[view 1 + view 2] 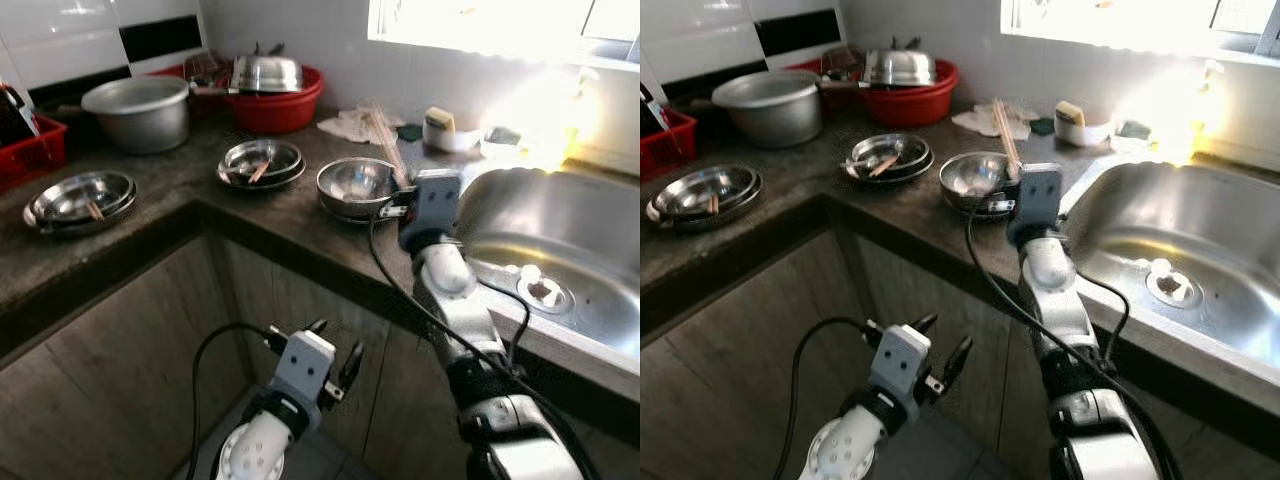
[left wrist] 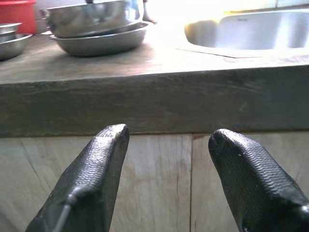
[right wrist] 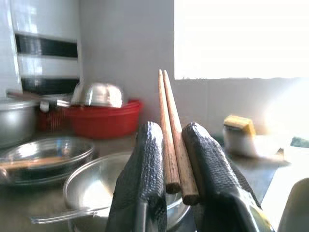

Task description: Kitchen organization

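- Low down by the wooden cupboard doors, the left hand [image 1: 335, 352] hangs below the bench edge. Its two black bumpy fingers [image 2: 91, 183] are wide apart and hold nothing.
- Up above, the right hand [image 3: 173, 181] is over the bench, just beside the sink [image 1: 560, 225]. Its two black fingers are squeezed onto a pair of chopsticks [image 3: 168, 130].
- Those chopsticks are long, thin and made of brown wood. They stick up and lean back from the hand, over a shiny metal bowl [image 1: 355, 185].
- That bowl is round and sits on the dark stone bench [image 1: 180, 185].
- Next to it is a stack of flat metal dishes [image 1: 262, 162] with a wooden stick lying in the top one.
- More round metal dishes [image 1: 80, 198] sit at the left end of the bench, also with a stick inside.
- Behind them stands a big grey pot [image 1: 138, 110] with straight sides.
- A red plastic tub [image 1: 285, 105] is at the back with a shiny dome-shaped lid [image 1: 266, 72] in it.
- The sink is smooth silver metal with a round drain.
- A yellow sponge [image 1: 439, 118] rests on a white cup near the bright window.
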`<state>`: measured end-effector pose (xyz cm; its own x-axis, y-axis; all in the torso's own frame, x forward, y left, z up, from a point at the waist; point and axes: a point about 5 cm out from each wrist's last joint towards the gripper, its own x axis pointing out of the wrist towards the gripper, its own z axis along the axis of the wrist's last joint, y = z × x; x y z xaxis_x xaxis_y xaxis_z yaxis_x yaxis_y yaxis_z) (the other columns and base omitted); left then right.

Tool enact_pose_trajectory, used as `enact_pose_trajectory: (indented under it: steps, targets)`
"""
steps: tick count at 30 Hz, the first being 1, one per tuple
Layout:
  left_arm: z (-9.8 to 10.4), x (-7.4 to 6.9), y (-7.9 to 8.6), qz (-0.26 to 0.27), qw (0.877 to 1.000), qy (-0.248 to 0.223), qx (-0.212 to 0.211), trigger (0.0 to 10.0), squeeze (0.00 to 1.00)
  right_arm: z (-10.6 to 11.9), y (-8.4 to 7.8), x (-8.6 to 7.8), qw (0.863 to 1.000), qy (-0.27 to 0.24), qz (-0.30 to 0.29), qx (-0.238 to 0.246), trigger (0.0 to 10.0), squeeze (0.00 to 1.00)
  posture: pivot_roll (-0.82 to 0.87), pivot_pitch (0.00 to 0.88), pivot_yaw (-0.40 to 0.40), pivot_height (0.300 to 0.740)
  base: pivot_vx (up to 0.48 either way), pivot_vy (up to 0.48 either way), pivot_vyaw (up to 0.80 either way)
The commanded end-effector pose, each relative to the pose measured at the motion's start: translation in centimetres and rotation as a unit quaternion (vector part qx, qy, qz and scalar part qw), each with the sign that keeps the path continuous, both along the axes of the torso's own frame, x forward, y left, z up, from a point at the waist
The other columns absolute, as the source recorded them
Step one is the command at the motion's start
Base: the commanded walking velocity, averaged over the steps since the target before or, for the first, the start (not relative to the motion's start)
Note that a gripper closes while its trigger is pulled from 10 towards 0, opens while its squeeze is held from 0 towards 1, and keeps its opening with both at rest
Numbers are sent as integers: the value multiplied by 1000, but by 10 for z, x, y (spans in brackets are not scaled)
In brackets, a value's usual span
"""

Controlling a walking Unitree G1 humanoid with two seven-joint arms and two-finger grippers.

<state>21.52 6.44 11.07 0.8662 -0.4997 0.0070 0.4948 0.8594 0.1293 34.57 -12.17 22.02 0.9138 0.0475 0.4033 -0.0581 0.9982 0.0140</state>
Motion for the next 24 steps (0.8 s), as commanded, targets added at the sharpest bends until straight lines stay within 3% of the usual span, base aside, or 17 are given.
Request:
enact_pose_trajectory:
  steps: [1, 5, 6, 7, 10, 17, 24]
  targets:
    - [-1, 1, 4, 14, 1000, 14, -12, 10000, 0, -1, -3, -16, 1000, -9, -3, -10, 0, 0, 154, 0, -62, 740, 0, 0, 0]
    - [-3, 2, 6, 19, 999, 28, -21, 10000, 0, -15, -8, -48, 1000, -3, -15, -23, 0, 0, 143, 0, -48, 740, 0, 0, 0]
    - [-3, 2, 6, 19, 999, 28, -21, 10000, 0, -15, -8, -48, 1000, -3, -15, -23, 0, 0, 143, 0, -48, 740, 0, 0, 0]
    - [-4, 3, 8, 21, 999, 32, -24, 10000, 0, -21, -10, -61, 1000, 11, -20, -16, 0, 0, 131, 0, -37, 740, 0, 0, 0]
    - [-5, 5, 10, 24, 999, 37, -28, 10000, 0, -32, -13, -80, 998, 42, -38, -6, 0, 0, 113, 0, -21, 740, 0, 0, -404]
    - [-7, 8, 9, 15, 999, 38, -25, 10000, 0, -42, -16, -85, 996, 76, -48, -9, 0, 0, 102, 0, -3, 740, 0, 0, -800]
    - [-8, 9, 7, 10, 999, 38, -10, 10000, 0, -42, -17, -83, 994, 100, -42, -32, 0, 0, 101, 0, -5, 740, 256, -403, -800]
